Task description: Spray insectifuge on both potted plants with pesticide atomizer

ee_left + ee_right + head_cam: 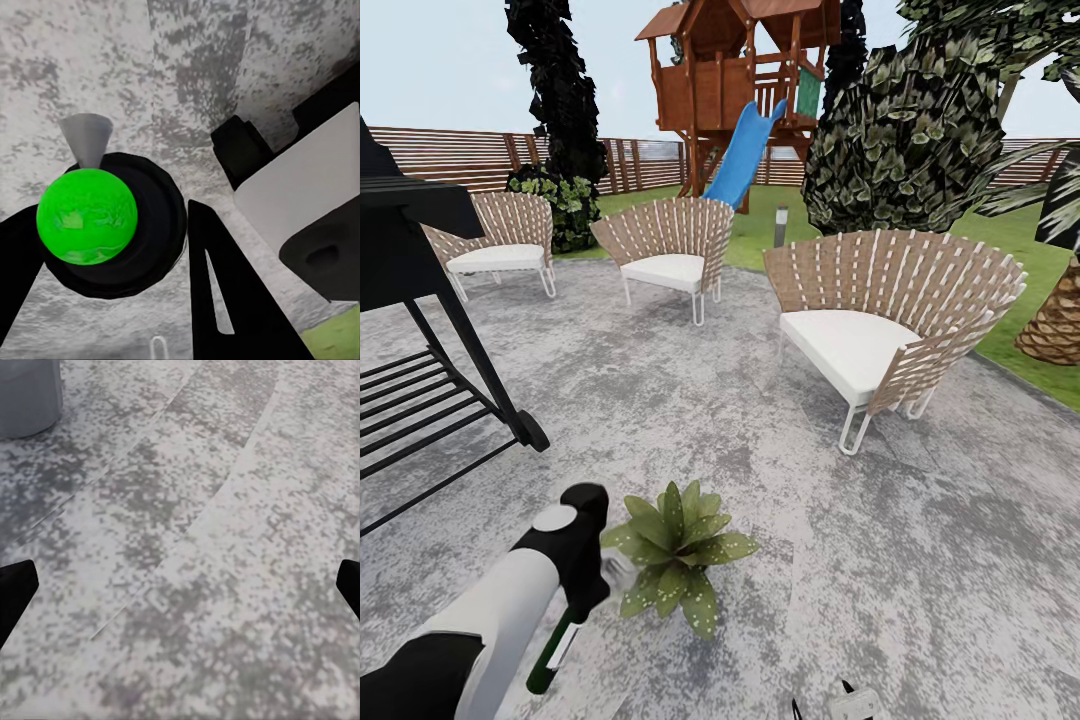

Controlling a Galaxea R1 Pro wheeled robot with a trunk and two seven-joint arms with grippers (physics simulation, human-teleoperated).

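Left claw (575, 590) clamps the pesticide atomizer (552, 650), just beside a potted plant (678, 552).

Three woven chairs (890, 320) ring the patio, a black grill stand (420, 330) at left, wooden playhouse (735, 70) behind

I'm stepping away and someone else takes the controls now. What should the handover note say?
Left gripper: shut on the pesticide atomizer, held beside a potted plant on the patio.
Right gripper: open, holding nothing, above bare paving.
Done: atomizer picked up and brought to this plant.
Left: whether spray has landed cannot be told; cover this plant fully, then find and spray the second potted plant.
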